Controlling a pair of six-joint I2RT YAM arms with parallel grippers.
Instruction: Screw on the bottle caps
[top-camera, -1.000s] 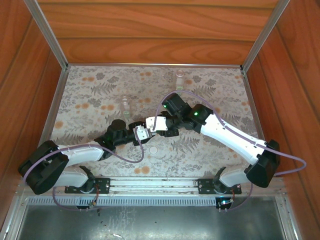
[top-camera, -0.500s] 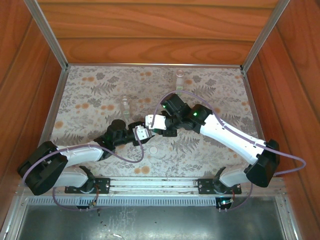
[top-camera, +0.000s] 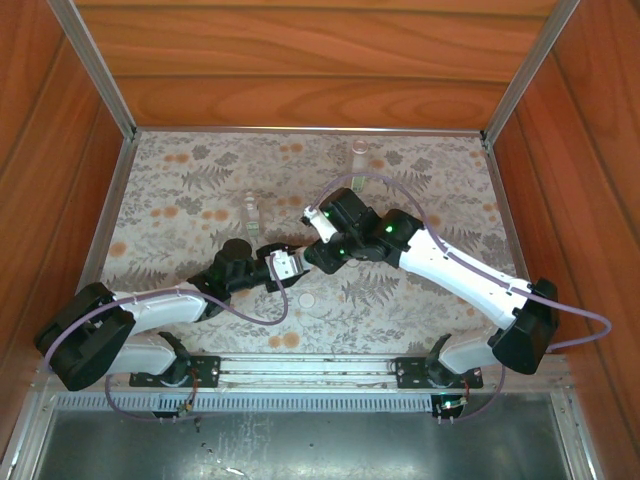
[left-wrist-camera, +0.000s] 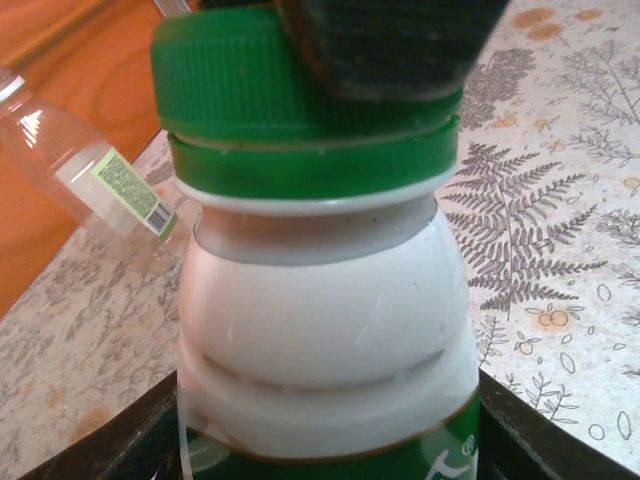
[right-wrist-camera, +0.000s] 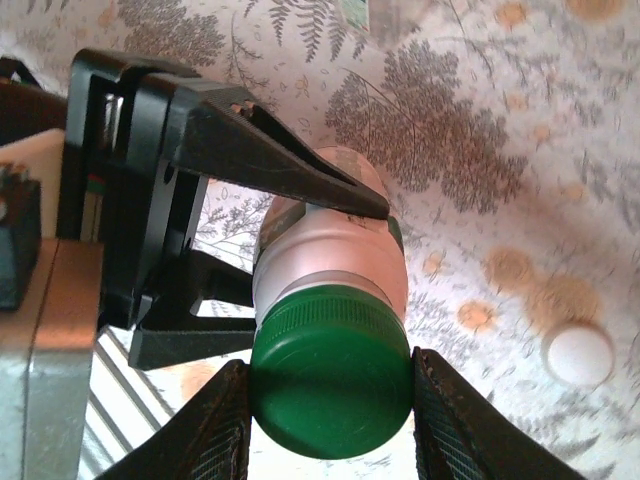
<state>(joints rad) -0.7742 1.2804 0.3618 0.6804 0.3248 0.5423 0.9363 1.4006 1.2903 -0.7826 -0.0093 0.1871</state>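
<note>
My left fingers (right-wrist-camera: 290, 172) clamp the smooth white bottle (left-wrist-camera: 320, 310), right fingers (right-wrist-camera: 215, 432) pinch its ribbed green cap (right-wrist-camera: 330, 385); a white cap (right-wrist-camera: 578, 355) lies nearby.

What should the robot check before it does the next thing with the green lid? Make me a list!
1. Left gripper shut on the white bottle: ok.
2. Right gripper pinching the green cap from both sides: ok.
3. Green cap sitting on the white bottle's neck: ok.
4. Green cap twisted fully tight: cannot tell.
5. White cap lying loose on the table, apart from both grippers: ok.
</note>
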